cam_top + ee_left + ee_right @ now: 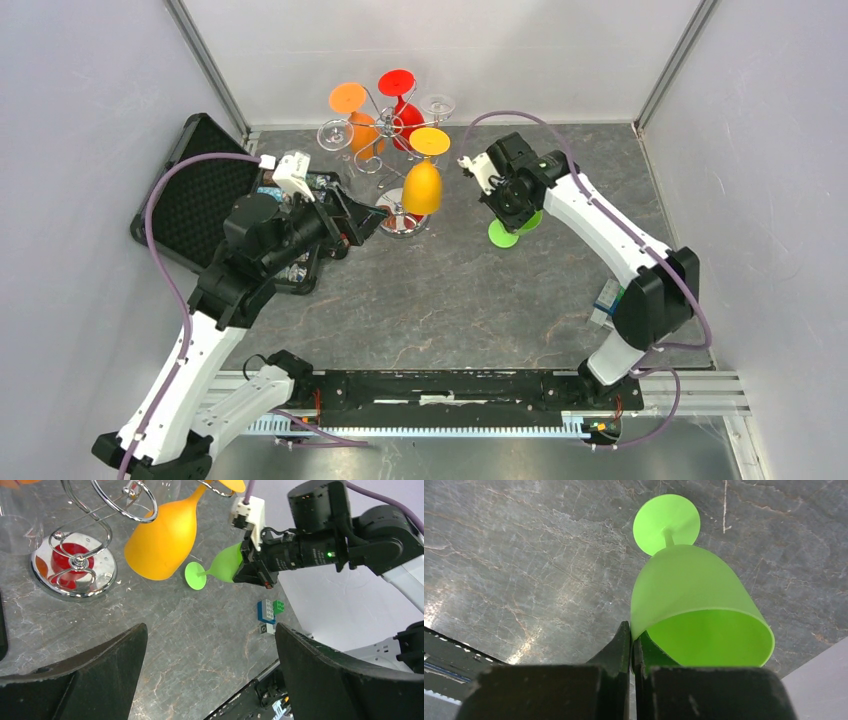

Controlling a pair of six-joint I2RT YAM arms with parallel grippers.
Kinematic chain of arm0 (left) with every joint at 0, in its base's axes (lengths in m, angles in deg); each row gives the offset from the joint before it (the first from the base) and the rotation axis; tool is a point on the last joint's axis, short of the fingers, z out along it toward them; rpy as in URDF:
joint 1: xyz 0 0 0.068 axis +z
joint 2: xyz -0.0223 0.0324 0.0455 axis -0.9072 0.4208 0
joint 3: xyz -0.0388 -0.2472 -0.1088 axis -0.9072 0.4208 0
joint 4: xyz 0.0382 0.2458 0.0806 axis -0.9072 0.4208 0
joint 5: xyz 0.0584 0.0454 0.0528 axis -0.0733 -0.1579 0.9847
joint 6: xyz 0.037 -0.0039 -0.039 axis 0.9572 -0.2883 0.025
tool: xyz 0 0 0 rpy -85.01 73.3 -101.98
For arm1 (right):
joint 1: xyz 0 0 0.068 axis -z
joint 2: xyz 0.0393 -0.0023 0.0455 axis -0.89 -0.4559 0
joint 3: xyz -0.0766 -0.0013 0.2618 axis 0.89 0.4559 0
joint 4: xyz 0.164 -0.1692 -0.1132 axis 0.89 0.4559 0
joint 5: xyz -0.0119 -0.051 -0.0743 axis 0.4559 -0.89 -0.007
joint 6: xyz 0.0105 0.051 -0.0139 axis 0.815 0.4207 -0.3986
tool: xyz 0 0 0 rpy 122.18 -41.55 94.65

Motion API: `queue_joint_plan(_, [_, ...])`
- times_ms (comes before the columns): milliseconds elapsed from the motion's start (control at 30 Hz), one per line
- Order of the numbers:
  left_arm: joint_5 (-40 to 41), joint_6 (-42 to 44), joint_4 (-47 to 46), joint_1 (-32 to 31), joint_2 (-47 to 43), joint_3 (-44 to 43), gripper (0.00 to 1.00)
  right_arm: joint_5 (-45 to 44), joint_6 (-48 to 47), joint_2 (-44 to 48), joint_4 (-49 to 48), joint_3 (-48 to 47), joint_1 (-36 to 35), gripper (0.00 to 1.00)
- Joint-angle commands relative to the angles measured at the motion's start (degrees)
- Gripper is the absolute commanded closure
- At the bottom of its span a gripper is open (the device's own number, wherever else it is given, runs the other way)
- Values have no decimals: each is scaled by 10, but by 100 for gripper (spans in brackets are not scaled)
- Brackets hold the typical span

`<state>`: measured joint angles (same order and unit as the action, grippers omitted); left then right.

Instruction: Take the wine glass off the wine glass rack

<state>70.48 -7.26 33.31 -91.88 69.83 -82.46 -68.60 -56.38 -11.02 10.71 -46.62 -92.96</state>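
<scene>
The chrome wine glass rack (385, 150) stands at the back centre on its round mirrored base (75, 570). Yellow (424, 180), orange (358, 125), red (403, 110) and clear glasses hang upside down from it. My right gripper (503, 205) is shut on the rim of a green wine glass (694, 605), one finger inside the bowl and one outside. It holds the glass off the rack, to its right, foot (503, 234) at the table. The green glass also shows in the left wrist view (220, 566). My left gripper (210, 645) is open and empty, left of the rack's base.
An open black foam-lined case (205, 195) lies at the left, under the left arm. Small toy bricks (269, 612) lie at the right near the right arm's base. Grey walls close in the table on three sides.
</scene>
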Motion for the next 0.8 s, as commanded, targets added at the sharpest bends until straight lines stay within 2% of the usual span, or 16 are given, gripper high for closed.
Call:
queue_joint_plan(0, [-25,-6,-22,-1,-5,6,0,6,-22,-31,8,-36,2,100])
queue_joint_plan(300, [6,-4,-3,-1,-31,9,0,-81,-6,-94,12,-80,2,100])
queue_joint_plan(567, [17,-2,9,-2,-41,4,0,-101,-3,-131,11,-128,6,73])
queue_joint_plan(767, [20,-5,29,-1,-39,-10,0,-128,8,-131,9,-158,8,60])
